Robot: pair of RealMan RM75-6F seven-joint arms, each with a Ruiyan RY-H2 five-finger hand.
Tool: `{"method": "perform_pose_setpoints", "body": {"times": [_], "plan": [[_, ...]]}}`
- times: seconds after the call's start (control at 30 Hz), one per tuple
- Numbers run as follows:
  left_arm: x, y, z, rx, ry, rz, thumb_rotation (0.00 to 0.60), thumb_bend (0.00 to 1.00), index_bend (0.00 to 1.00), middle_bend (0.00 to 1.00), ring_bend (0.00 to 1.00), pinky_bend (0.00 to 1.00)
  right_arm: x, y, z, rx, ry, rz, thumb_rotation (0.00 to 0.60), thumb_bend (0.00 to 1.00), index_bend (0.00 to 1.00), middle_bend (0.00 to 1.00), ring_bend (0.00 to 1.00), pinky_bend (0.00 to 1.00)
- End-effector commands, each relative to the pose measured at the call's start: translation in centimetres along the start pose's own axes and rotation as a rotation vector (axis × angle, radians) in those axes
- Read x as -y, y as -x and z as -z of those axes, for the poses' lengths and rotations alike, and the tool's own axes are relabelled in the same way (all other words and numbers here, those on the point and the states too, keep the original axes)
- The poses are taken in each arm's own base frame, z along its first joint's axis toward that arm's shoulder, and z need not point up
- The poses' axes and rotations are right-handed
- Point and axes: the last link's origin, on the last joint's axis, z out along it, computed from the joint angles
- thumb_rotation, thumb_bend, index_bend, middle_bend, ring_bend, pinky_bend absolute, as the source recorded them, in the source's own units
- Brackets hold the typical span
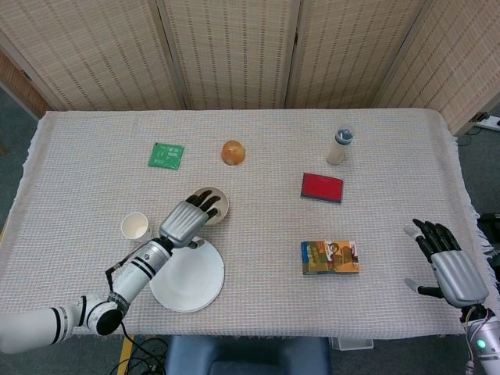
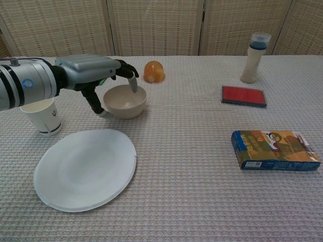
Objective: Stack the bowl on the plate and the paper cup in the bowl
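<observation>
Bowl [image 2: 124, 101], one, empty, stands left of centre on the counter [image 2: 192, 166]; left hand [image 2: 93, 70] over it, fingers [image 2: 132, 80] dipped inside the rim, thumb outside, grip not confirmable. One empty plate [image 2: 86, 169] lies lower left. One empty paper cup [image 2: 43, 115] stands far left. Right hand [image 1: 451, 269], lower right, fingers spread, holds nothing.

Beige bowl [image 2: 125, 101], white plate [image 2: 85, 168], white paper cup [image 2: 43, 116], red case [image 2: 244, 96].
</observation>
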Motion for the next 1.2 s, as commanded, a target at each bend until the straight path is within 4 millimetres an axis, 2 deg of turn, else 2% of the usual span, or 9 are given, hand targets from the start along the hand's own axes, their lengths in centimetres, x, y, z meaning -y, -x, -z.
{"method": "perform_pose_setpoints", "body": {"times": [0.03, 0.43, 0.87, 1.2], "plan": [[0.0, 0.3, -1.2, -0.008, 0.002, 0.014, 0.6, 0.24, 0.35, 0.15, 0.04, 0.24, -0.1, -0.1, -0.2, -0.001, 0.003, -0.002, 0.6, 0.15, 0.1, 0.03, 0.0, 0.0], [1.4, 2.0, -2.8, -0.01, -0.001, 0.032, 0.6, 0.27, 0.43, 0.18, 0.04, 0.24, -0.6, -0.3, -0.4, 0.0, 0.022, -0.018, 0.6, 0.15, 0.1, 0.03, 0.0, 0.0], [2.1, 3.1, -3.4, -0.025, -0.004, 0.045, 0.6, 0.28, 0.45, 0.19, 0.04, 0.24, -0.7, -0.5, -0.2, 0.0, 0.014, -0.031, 0.6, 0.15, 0.09, 0.03, 0.0, 0.0], [2.9, 3.9, -3.6, -0.02, -0.01, 0.057, 0.6, 0.33, 0.49, 0.19, 0.04, 0.24, -0.8, -0.5, -0.2, -0.002, 0.017, -0.029, 0.6, 0.15, 0.1, 0.03, 0.0, 0.0]]}}
